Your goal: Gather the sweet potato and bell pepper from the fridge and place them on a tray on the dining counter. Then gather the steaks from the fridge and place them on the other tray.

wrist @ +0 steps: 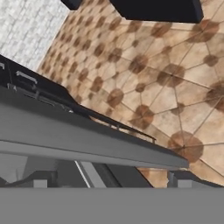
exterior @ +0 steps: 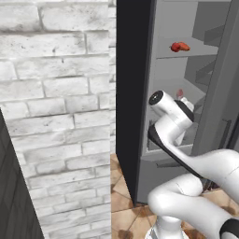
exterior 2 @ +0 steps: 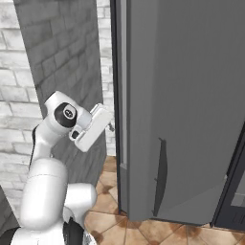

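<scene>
pepper [exterior: 179, 46]: upper shelf of fridge [exterior: 219, 102], at your 12 o'clock from gripper [exterior: 186, 103]
gripper: jaws wide apart, holding nothing

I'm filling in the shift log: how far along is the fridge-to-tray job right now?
Early stage. Done: the fridge stands open, its door swung wide. In hand: nothing; the arm reaches toward the shelves with the gripper open and its fingers empty. Left: nearly everything. The bell pepper lies on an upper shelf, untouched. Sweet potato, steaks and both trays can't be made out from here.
</scene>
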